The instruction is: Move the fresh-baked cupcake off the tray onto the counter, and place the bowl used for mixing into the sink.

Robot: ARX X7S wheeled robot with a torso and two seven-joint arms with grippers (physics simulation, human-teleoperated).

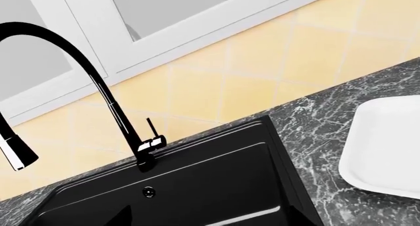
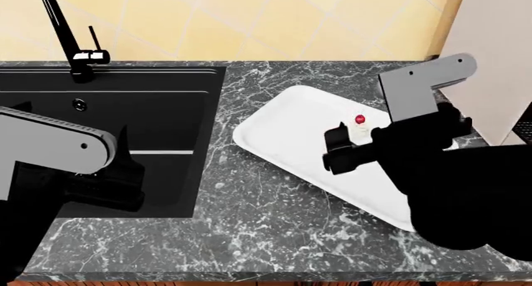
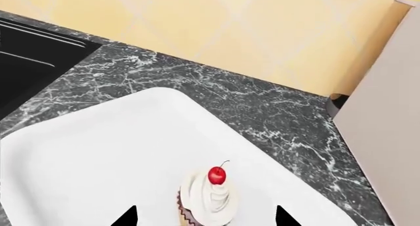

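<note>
The right gripper [image 3: 206, 217] hangs nearest, fingertips spread wide either side of the cupcake [image 3: 207, 201], which stands on the tray [image 2: 275, 127] toward the counter's [image 2: 266, 230] right edge. I would descend squarely and pinch the wrapper, not the frosting. The left gripper's fingers cannot be told. The sink [image 2: 149, 105] fills the back-left corner; no bowl shows.

- The cupcake [image 3: 205, 201] stands upright on the tray [image 2: 283, 127], white swirled frosting, a red cherry on top, ribbed wrapper below.
- The tray is a flat white rectangle with rounded corners and a low rim, lying at an angle on the counter [image 2: 275, 224], just beside the sink [image 2: 158, 105].
- The counter is dark marble with white veins.
- The sink is a matte black basin with a round drain; its tall black faucet [image 1: 98, 83] arches over it.
- The bowl isn't visible in any view.
</note>
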